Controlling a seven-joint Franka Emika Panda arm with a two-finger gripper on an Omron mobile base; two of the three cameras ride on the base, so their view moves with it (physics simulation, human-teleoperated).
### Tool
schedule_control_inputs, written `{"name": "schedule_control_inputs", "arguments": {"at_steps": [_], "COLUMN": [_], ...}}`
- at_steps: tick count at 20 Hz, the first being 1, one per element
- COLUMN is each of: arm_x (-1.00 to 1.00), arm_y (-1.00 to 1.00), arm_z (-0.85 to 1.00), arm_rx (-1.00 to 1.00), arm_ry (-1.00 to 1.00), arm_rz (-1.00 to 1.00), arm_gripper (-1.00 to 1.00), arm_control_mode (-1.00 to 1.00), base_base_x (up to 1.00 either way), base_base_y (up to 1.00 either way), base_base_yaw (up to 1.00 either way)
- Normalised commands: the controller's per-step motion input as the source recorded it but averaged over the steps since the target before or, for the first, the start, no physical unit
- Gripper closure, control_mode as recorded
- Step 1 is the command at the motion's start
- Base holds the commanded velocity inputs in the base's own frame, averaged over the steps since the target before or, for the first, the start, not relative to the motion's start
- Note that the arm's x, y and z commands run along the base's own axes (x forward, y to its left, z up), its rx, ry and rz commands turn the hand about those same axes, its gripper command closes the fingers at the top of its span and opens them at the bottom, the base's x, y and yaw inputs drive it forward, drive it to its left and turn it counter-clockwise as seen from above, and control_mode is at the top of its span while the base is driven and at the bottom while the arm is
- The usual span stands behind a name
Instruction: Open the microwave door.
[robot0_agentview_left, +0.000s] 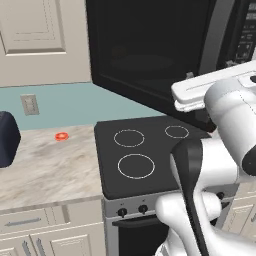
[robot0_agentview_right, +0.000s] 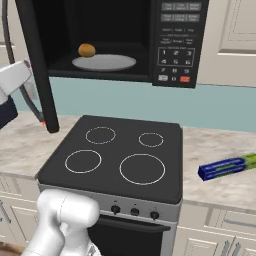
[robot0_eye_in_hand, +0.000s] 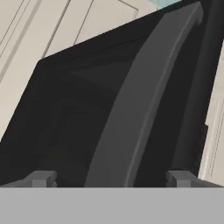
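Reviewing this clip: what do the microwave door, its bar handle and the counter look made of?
Large glossy black microwave door: looks like tinted glass or gloss plastic, given its faint sheen. Long dark-grey bar handle: matte, likely plastic or coated metal. Beige veined counter: marble-like stone or laminate; a render leaves it open.

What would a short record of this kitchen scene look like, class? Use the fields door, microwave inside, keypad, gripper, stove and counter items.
door: the microwave door is swung open, seen nearly edge-on in the right base view
microwave inside: the microwave holds a grey plate with a small brown item at its edge
keypad: grey buttons and a red button
gripper: the gripper has fingers apart, either side of the bar handle
stove: black stovetop with four white rings
counter items: blue and green box; small red item
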Motion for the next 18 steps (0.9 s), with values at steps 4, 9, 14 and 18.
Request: {"name": "schedule_control_inputs", "arguments": {"at_steps": [4,9,14,18], "arm_x": [0.09,-0.31,-1.0,-1.0], "arm_y": [0.36,-0.07,-0.47,-0.63], "arm_z": [-0.03,-0.04,0.0,0.0], "arm_rx": [-0.02,0.0,0.02,0.03], "arm_ry": [-0.11,-0.12,-0.09,0.0], "arm_rz": [0.0,-0.01,-0.11,-0.16], "arm_gripper": [-1.0,-1.0,-1.0,-1.0], "arm_control_mode": [-1.0,-1.0,-1.0,-1.0], "base_base_x": [0.0,0.0,0.0,0.0], "base_base_y": [0.0,0.0,0.0,0.0], "base_base_yaw": [0.0,0.0,0.0,0.0]}}
